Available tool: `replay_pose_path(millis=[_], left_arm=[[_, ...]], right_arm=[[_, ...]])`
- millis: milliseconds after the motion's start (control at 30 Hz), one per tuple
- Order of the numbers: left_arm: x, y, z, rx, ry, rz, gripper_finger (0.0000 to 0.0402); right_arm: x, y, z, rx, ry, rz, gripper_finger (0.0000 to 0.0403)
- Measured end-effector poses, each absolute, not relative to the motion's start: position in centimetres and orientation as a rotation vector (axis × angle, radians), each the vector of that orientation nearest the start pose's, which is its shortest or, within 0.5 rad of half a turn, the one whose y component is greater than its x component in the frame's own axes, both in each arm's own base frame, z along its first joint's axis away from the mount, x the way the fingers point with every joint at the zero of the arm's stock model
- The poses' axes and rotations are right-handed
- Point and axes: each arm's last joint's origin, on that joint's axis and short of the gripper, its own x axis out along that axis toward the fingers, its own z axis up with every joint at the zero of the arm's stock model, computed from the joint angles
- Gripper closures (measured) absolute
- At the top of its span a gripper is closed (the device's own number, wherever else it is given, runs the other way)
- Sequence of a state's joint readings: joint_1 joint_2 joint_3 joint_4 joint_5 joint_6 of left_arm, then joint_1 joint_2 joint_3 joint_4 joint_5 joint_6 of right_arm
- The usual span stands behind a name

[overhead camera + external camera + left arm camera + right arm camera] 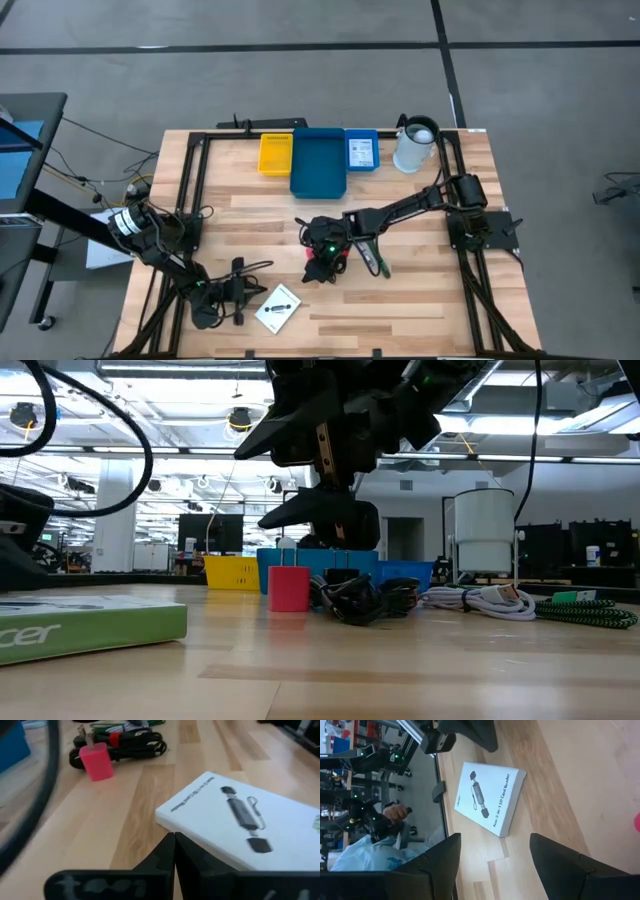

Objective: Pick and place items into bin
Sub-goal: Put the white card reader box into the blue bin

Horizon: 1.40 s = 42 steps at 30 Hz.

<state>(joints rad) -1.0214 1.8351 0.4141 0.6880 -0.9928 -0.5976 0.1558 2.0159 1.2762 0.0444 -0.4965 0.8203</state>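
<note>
A pink-red cube stands on the table beside a heap of black coiled cables. A green braided cable lies to their right. My right gripper hangs open above the cube and cables, clear of them. The white printed packet lies flat near the table's near edge. My left gripper is shut, low over the table, right at the packet's left side. My left gripper's shut fingertips stand level at the packet's edge; whether they touch it I cannot tell.
Yellow bin, large blue bin and a small blue labelled bin line the far edge, with the white jug to their right. A white cable and a green braided cable lie beside the heap.
</note>
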Motion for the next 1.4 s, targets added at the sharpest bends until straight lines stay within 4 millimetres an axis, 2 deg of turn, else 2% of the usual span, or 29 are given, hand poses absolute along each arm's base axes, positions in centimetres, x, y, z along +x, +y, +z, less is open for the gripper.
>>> replay_pose_path(millis=[433, 1067, 1200, 1400], left_arm=[[15.20, -20.49, 7.45, -0.007, 0.382, -0.022, 0.0401], [15.44, -20.50, 7.31, -0.069, 0.432, -0.075, 0.0401], [15.68, -20.26, 7.21, -0.076, 0.443, -0.059, 0.0401], [15.97, -19.99, 7.17, -0.084, 0.447, -0.040, 0.0401]], right_arm=[[41.89, 7.97, 16.07, 0.860, 0.922, 0.308, 0.0170], [41.87, 8.03, 16.05, 0.782, 0.904, 0.340, 0.0170], [41.87, 7.95, 16.05, 0.695, 0.885, 0.394, 0.0170], [41.62, 7.96, 16.06, 0.541, 0.865, 0.583, 0.0170]])
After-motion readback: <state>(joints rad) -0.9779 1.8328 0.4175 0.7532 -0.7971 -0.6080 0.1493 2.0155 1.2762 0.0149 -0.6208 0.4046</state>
